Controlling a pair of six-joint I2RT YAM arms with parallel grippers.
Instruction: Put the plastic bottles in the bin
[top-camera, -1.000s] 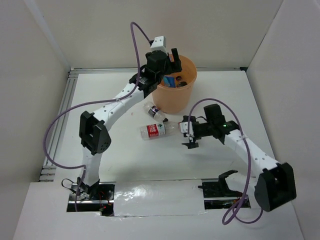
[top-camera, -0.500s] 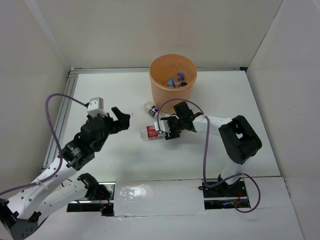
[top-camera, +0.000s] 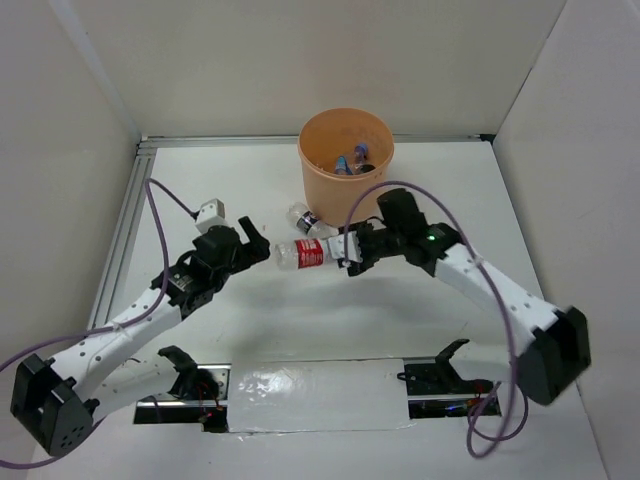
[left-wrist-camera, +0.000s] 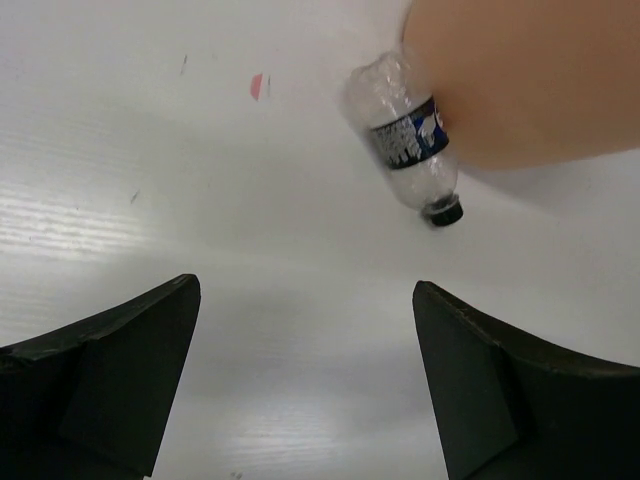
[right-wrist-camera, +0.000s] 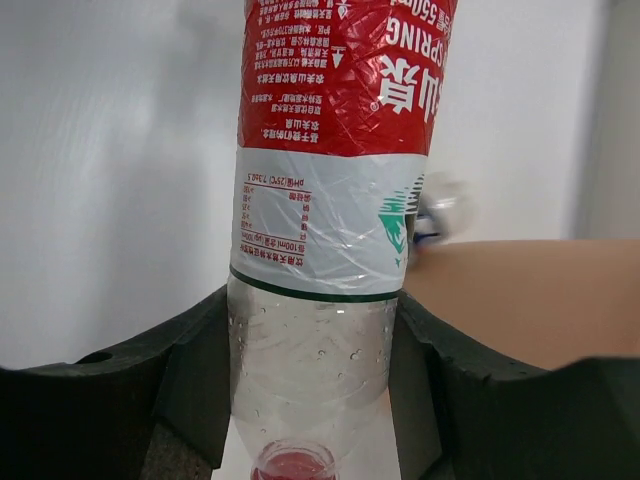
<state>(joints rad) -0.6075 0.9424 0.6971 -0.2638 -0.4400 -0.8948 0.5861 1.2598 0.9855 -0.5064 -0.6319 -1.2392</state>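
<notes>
- The right hand (top-camera: 352, 251) is pinching the red-labelled bottle (top-camera: 304, 256). In the right wrist view its two fingers (right-wrist-camera: 185, 375) press on the clear part between the label and the red cap (right-wrist-camera: 290, 465).
- That bottle is held level, with its cap end in the right hand and its bottom pointing toward the left hand (top-camera: 262, 247). It hangs clear of the bench (top-camera: 200, 180).
- The left hand is spread wide and grips no bottle. In the top view it sits near the bottom end of the red-labelled bottle.
- Ahead of the left hand a blue-labelled bottle (left-wrist-camera: 405, 145) lies on its side on the bench. Its black cap (left-wrist-camera: 443, 212) points toward the hand and its bottom is just beside the foot of the bin (left-wrist-camera: 530, 80); whether the two touch cannot be told.
- The bin stands upright on the far part of the bench, beyond both hands. Several bottles (top-camera: 350, 160) lie inside it.
</notes>
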